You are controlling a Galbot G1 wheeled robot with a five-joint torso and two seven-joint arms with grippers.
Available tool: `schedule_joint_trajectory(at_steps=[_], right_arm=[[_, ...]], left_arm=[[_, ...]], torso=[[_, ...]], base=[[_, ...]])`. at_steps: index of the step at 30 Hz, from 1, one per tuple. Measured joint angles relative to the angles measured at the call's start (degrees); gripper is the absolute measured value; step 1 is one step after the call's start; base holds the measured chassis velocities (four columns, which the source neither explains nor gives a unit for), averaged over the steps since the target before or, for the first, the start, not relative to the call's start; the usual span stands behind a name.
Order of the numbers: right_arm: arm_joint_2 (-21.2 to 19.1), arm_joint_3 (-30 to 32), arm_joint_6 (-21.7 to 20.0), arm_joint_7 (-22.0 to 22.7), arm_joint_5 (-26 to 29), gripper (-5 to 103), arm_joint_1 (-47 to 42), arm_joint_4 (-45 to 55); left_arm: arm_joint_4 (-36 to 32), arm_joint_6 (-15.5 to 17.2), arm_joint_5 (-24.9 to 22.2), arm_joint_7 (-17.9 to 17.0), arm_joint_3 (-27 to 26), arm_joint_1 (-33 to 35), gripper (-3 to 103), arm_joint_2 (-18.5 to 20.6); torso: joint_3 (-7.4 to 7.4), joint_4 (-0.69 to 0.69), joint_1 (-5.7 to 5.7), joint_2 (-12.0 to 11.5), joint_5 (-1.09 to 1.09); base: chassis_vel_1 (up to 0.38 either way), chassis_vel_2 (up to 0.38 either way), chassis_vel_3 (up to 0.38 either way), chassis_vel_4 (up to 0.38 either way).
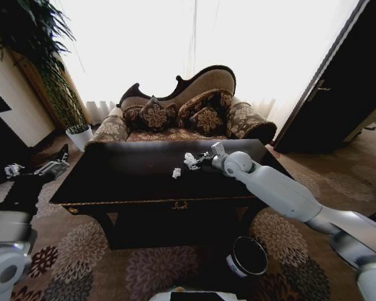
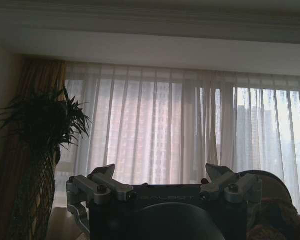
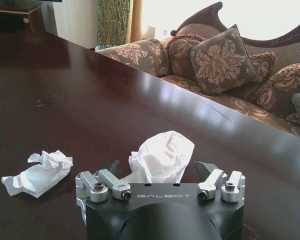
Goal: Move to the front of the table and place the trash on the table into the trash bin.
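The table [image 1: 113,182] with its glossy black top stands right in front of me. Two white tissue lumps of trash lie on it: one [image 1: 190,159] near the middle back, one [image 1: 177,172] a little nearer. My right arm reaches over the table's right side. The right gripper [image 1: 203,160] is open, its fingers on either side of the farther tissue [image 3: 162,155] without closing on it. The other tissue [image 3: 37,172] lies beside it on the table [image 3: 90,100]. The black trash bin [image 1: 246,256] stands on the carpet below the table's front right. My left gripper [image 2: 160,175] is open and empty, held off the table's left end [image 1: 57,160].
A patterned brown sofa [image 1: 182,116] stands behind the table. A tall plant in a white pot [image 1: 80,135] is at the back left. Dark furniture lines the left wall and a dark door stands at the right. Patterned carpet surrounds the table.
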Motion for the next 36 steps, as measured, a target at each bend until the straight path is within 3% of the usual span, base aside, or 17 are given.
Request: schedule_joint_trajectory(at_steps=[4, 12, 14, 17, 19, 22, 28, 36], right_arm=[[0.02, 0.00, 0.13, -0.68, -0.76, 75, -0.19, -0.34], [-0.63, 0.35, 0.32, -1.32, -1.26, 37, -0.46, 0.20], [-0.73, 0.39, 0.32, -1.33, -1.24, 37, -0.46, 0.35], [-1.11, 0.48, 0.33, -1.43, -1.14, 21, -0.49, 0.91], [-1.20, 0.52, 0.34, -1.45, -1.13, 21, -0.51, 1.03], [-1.56, 0.86, 0.41, -1.48, -1.07, 9, -0.78, 1.59], [-2.55, 1.59, 0.77, -1.49, -0.79, 5, -1.53, 3.56], [-5.39, 5.06, 1.78, -1.38, 0.96, 9, -3.70, 8.14]], left_arm=[[0.00, 0.00, -0.01, 0.00, -0.04, 0.03, 100, 0.00], [-0.19, 0.00, -0.05, 0.00, -0.19, 0.16, 100, -0.04], [-0.22, 0.00, -0.07, 0.00, -0.21, 0.16, 100, -0.04], [-0.42, 0.00, -0.21, 0.00, -0.24, 0.23, 100, -0.05], [-0.49, 0.00, -0.39, 0.00, -0.27, 0.25, 100, -0.06], [-0.63, 0.00, -0.67, -0.02, -0.52, 0.41, 100, -0.06], [-0.72, 0.00, -0.70, -0.05, -0.70, 0.57, 100, -0.05], [-0.23, 0.00, -0.85, -0.08, -0.50, 0.10, 100, 0.26]], torso=[[0.00, 0.00, 0.00, 0.00, 0.00], [0.00, 0.00, 0.00, 0.01, 0.00], [0.00, 0.00, 0.00, 0.01, 0.00], [0.00, 0.00, 0.00, 0.01, 0.00], [0.00, 0.00, 0.00, 0.01, 0.00], [0.00, 0.00, 0.00, 0.01, 0.00], [0.00, 0.00, 0.00, 0.01, 0.00], [0.00, 0.00, 0.00, 0.01, 0.00]], base=[[0.000, 0.000, 0.000, 0.000], [0.000, 0.000, 0.000, 0.000], [0.000, 0.000, 0.000, 0.000], [0.000, 0.000, 0.000, 0.000], [0.000, 0.000, 0.000, 0.000], [0.000, 0.000, 0.000, 0.000], [0.000, 0.000, 0.000, 0.000], [0.000, 0.000, 0.000, 0.000]])
